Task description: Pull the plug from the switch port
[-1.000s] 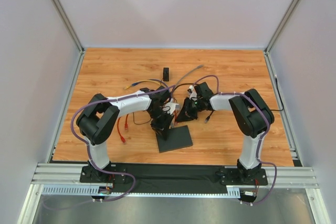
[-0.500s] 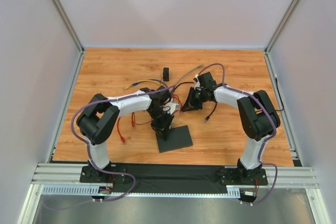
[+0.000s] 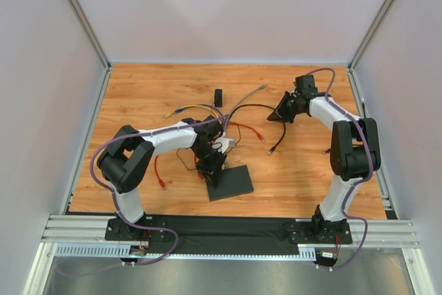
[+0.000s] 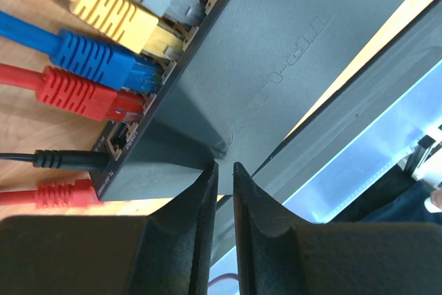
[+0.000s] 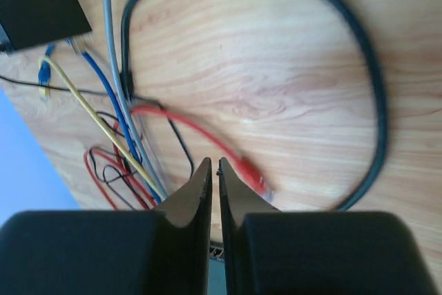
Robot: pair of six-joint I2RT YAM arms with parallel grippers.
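**Operator:** Where is the switch?

**Me:** The switch (image 4: 276, 53) lies on the wooden table (image 3: 138, 88), close to my bases. My left gripper (image 4: 224, 166) is right at one of its corners.

**Operator:** What sits in its sockets?

**Me:** I'll go along the row as my left wrist camera shows it. The socket at the far end is bare. Next come a grey plug (image 4: 181, 3), a yellow plug (image 4: 117, 17), a blue plug (image 4: 93, 56) and a red plug (image 4: 72, 92), each seated in its own socket. The socket after those is bare too. Past it, a thin black power lead (image 4: 62, 160) goes into the round jack. A second red plug (image 4: 61, 193) lies on the wood beside that end, in no socket.

**Operator:** And your grippers?

**Me:** My left fingers stand a narrow slit apart, with their tips against the switch's corner. I cannot tell whether they pinch it. My right gripper (image 5: 215, 162) hangs over the table, a little right of its middle, well apart from the switch. Its fingers are drawn almost together with nothing between them.

**Operator:** Anything loose below it?

**Me:** A loose red plug (image 5: 250, 173) rests on the wood inside the curve of a black cable (image 5: 373, 101), in no socket. A small black block (image 5: 45, 15) lies off to one side.
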